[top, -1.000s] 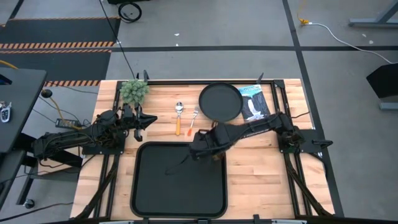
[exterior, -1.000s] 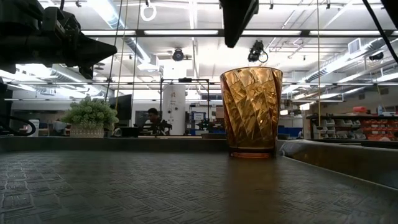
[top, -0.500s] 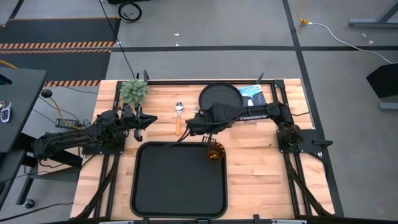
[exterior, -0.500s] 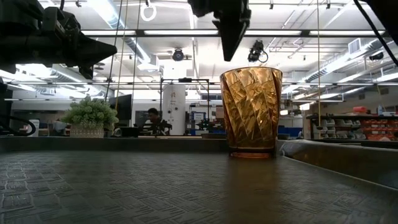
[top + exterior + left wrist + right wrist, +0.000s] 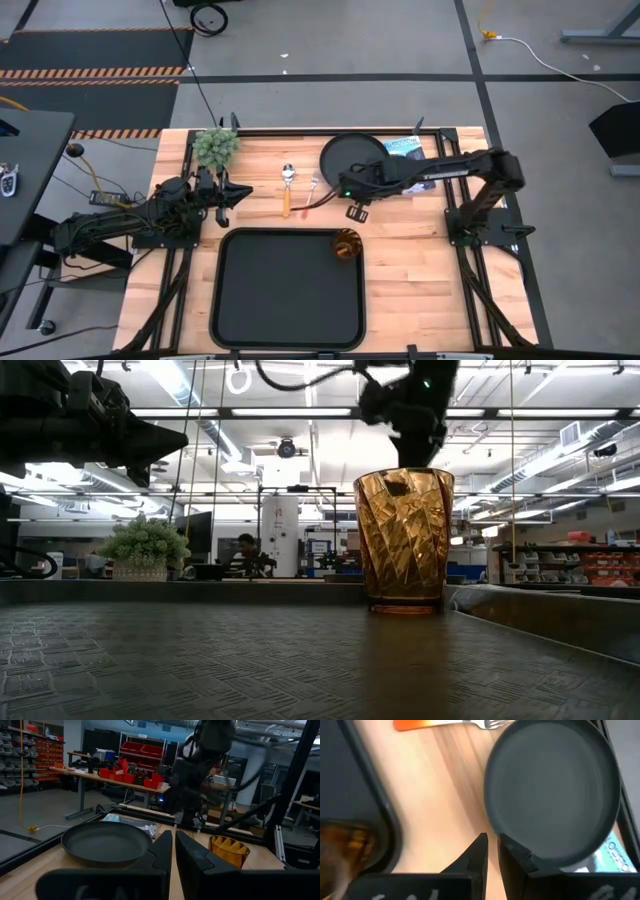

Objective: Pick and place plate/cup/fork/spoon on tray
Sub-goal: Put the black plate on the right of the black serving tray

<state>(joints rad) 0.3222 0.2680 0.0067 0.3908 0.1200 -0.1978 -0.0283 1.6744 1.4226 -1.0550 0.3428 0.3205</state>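
The cup is seen standing upright inside the tray, in the far right corner close to the raised edge; in the low view the amber cup is set on the tray's textured floor. The plate is left on the wooden table beyond the tray, with a blue-and-white packet just beside it on the right. The spoon and the fork are laid side by side on the table between the plate and a small potted plant, all outside the tray.

The right gripper is held above the table just in front of the plate's near rim, apart from the cup. In the right wrist view its fingers are shown drawn nearly together with only a narrow gap, nothing held between them, pointing at the plate's edge. The left gripper is parked over the table's left side near the plant; in the left wrist view its fingers are seen close together and empty, facing the plate and cup.
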